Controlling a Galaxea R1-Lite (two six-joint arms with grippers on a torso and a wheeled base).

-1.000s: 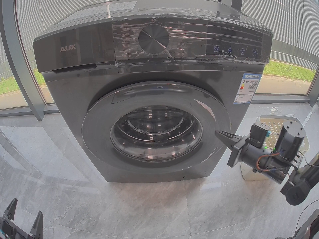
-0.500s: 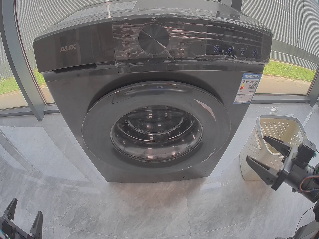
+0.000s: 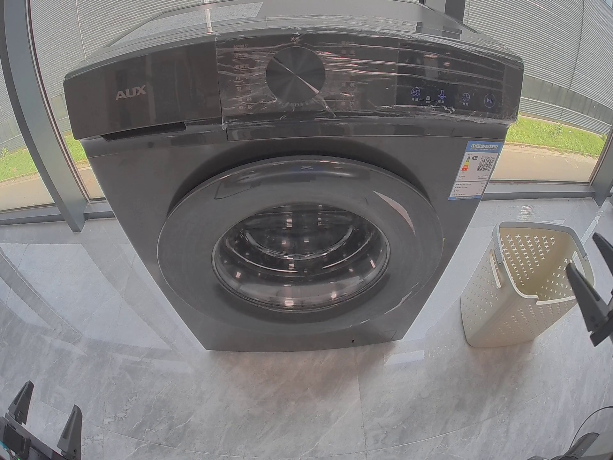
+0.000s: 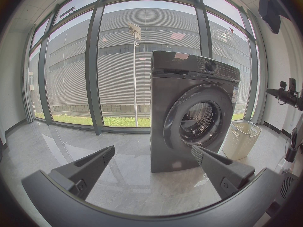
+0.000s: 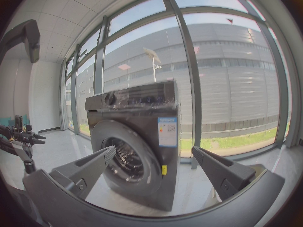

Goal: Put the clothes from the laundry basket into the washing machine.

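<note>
A dark grey washing machine (image 3: 300,180) stands before me with its round glass door (image 3: 300,257) closed. To its right on the floor sits a cream perforated laundry basket (image 3: 511,301); I see no clothes in the part of its inside that shows. My right gripper (image 3: 582,252) hangs open and holding nothing at the basket's right side. My left gripper (image 3: 52,397) is low at the near left, open with nothing in it. From the left wrist, the left gripper (image 4: 153,152) faces the washing machine (image 4: 192,111) and basket (image 4: 241,139). From the right wrist, the right gripper (image 5: 153,153) faces the washing machine (image 5: 135,142).
Glossy grey tiled floor (image 3: 287,404) spreads in front of the machine. Tall windows with dark frames (image 3: 38,129) stand close behind it and on both sides.
My right arm has pulled back to the right, from the door's right rim past the basket to the picture's edge. The left gripper has kept still.
</note>
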